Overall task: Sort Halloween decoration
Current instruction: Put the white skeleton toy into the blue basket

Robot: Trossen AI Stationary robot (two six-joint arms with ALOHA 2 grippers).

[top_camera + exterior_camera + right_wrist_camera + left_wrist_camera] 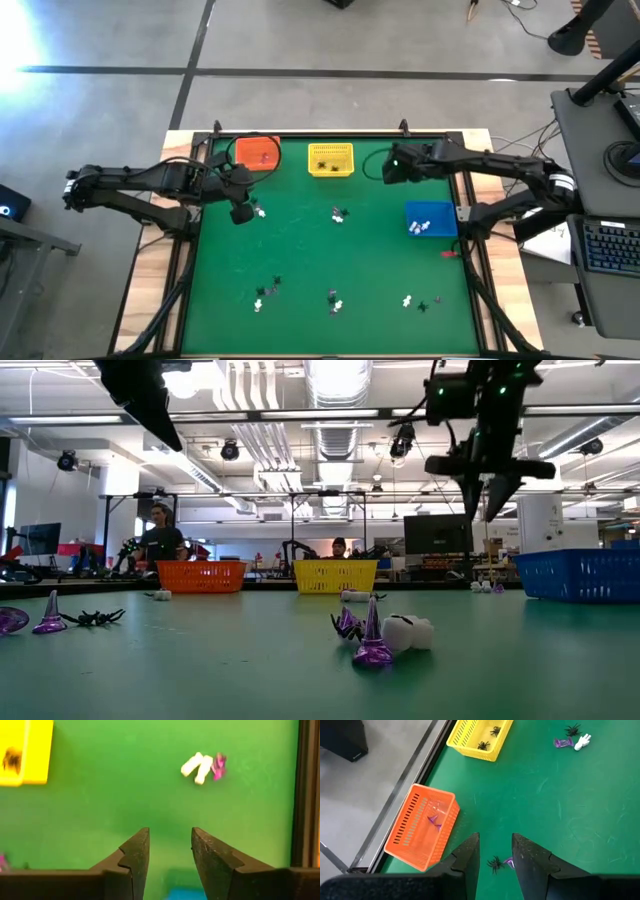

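Trinkets (501,863) lie below left jaws — untouched.

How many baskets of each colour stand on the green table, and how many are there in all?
Orange basket: 1
Yellow basket: 1
Blue basket: 1
Total: 3
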